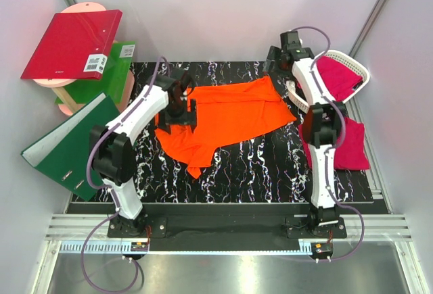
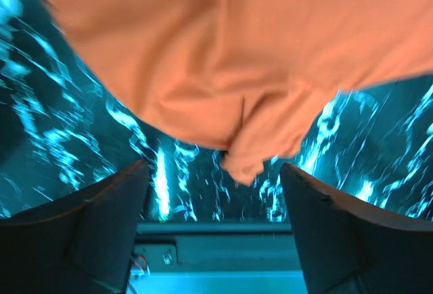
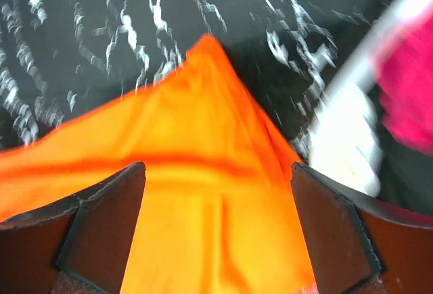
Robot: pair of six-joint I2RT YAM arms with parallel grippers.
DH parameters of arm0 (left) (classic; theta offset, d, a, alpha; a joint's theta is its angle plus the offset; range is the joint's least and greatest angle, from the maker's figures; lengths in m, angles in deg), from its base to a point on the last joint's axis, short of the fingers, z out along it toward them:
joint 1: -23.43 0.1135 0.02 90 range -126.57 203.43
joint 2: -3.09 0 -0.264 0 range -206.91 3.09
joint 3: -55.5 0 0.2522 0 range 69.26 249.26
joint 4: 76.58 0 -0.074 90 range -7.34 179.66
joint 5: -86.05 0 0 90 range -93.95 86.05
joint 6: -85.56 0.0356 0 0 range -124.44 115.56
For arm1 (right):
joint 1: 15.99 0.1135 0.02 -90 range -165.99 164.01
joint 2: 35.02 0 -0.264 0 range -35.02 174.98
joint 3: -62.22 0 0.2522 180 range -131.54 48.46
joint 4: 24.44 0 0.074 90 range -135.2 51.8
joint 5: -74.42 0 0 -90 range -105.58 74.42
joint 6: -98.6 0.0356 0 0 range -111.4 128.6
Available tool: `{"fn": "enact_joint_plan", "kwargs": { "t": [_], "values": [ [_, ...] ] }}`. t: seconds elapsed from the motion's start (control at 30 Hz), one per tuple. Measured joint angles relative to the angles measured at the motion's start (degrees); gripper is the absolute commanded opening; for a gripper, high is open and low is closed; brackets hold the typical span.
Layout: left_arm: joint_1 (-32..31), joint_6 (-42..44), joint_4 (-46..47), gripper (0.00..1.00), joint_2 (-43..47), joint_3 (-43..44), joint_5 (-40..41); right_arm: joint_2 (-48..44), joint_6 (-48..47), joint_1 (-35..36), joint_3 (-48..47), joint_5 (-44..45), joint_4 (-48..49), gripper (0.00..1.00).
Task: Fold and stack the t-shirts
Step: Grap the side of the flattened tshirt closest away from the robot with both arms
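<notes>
Orange t-shirt (image 1: 226, 115) lying rumpled on the bench (image 1: 270, 172)
Your left gripper (image 2: 213, 172) hangs with jaws apart at its left edge, gripping nothing; your right gripper (image 3: 218, 169) is spread wide above its far right corner, near the white basket (image 1: 362, 71); a magenta t-shirt (image 1: 348, 147) lies at the bench's right edge

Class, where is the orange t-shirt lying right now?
In the top view, the orange t-shirt lies spread across the middle of the black marbled table, its left edge below the left gripper, its far right corner near the white basket.
</notes>
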Motion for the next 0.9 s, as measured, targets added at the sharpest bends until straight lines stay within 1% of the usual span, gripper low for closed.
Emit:
{"fn": "enact_joint_plan", "kwargs": {
  "t": [0.07,0.13,0.2,0.3,0.37,0.53,0.6,0.7,0.9],
  "values": [
    [-0.5,-0.5,0.8,0.99,0.0,-4.1,-2.5,-8.0,0.0,-0.3,8.5,-0.1,0.3,0.99],
    [-0.9,-1.1,1.5,0.99,0.3,-8.1,-4.2,-15.6,0.0,-0.7,16.2,-0.3,0.4,0.98],
    [-1.0,-2.2,4.1,0.99,2.0,-13.6,-6.4,-24.0,0.0,-1.6,25.7,-1.1,1.4,0.95],
    [-0.7,-4.7,7.0,0.99,6.9,-22.6,-9.9,-34.2,0.2,-4.8,39.1,-2.3,2.1,0.91],
    [-0.3,-6.6,9.7,0.99,10.9,-27.7,-12.3,-37.9,1.1,-7.8,46.8,-4.4,3.2,0.89],
    [1.2,-11.7,16.6,0.99,19.3,-36.7,-16.6,-39.2,6.6,-16.8,64.0,-14.6,7.7,0.83],
    [1.8,-13.1,18.6,0.99,21.6,-38.9,-17.6,-39.2,9.3,-19.1,69.0,-18.1,9.2,0.83],
    [2.3,-14.9,21.2,0.99,23.4,-41.1,-18.5,-39.1,12.9,-19.2,72.2,-22.8,12.5,0.81],
    [2.4,-17.7,24.6,0.99,24.1,-43.7,-19.1,-37.8,17.2,-18.3,70.9,-28.8,19.8,0.79]
  ]
}}
